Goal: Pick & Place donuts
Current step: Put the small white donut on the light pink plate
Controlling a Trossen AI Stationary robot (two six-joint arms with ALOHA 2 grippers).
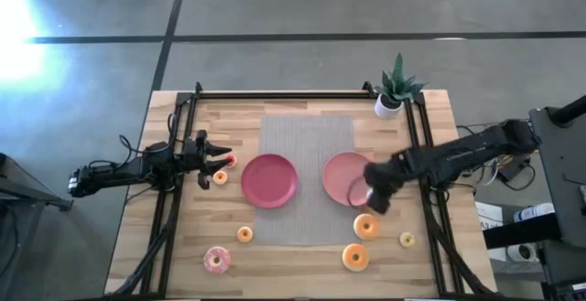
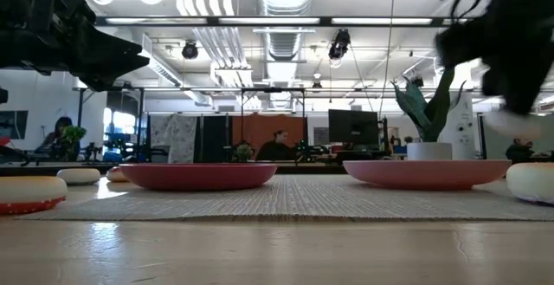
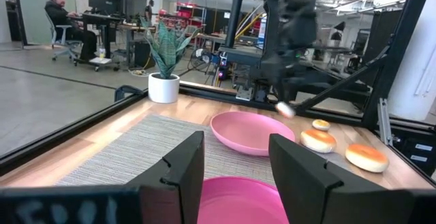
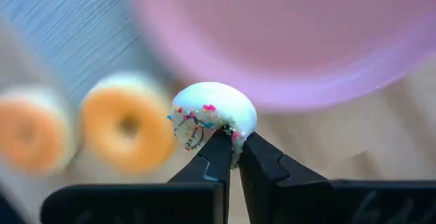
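Right pincer clamped on a small white sprinkled donut, lifted beside the right pink plate: carry step. Next, judged: move over plate, release. Left pincer gapes empty, waiting near left worktop edge.

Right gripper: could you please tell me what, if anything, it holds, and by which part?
The right gripper is shut on a small white sprinkled donut, pinching the edge of its ring, beside the right pink plate.
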